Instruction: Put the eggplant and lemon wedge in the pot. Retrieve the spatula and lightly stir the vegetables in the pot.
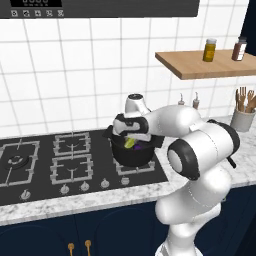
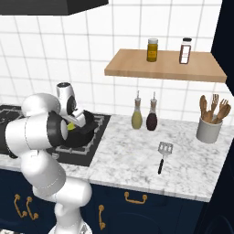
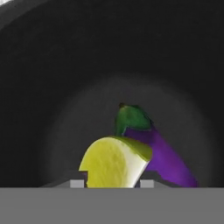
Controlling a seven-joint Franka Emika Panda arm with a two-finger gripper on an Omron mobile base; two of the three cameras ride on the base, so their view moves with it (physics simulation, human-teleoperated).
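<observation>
Pincer (image 3: pixel 113 183) over pot (image 1: pixel 131 152), pinching lemon wedge (image 3: pixel 114 161); eggplant (image 3: pixel 164 157) at 2 o'clock beside it. Wedge likely light, slick, soft; take across flat faces

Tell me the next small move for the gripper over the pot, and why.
Probably open the fingers and let go. The gripper holds the lemon wedge low inside the pot, right beside the eggplant already lying on the bottom, so a short drop should land it there. The spatula waits on the counter.
</observation>
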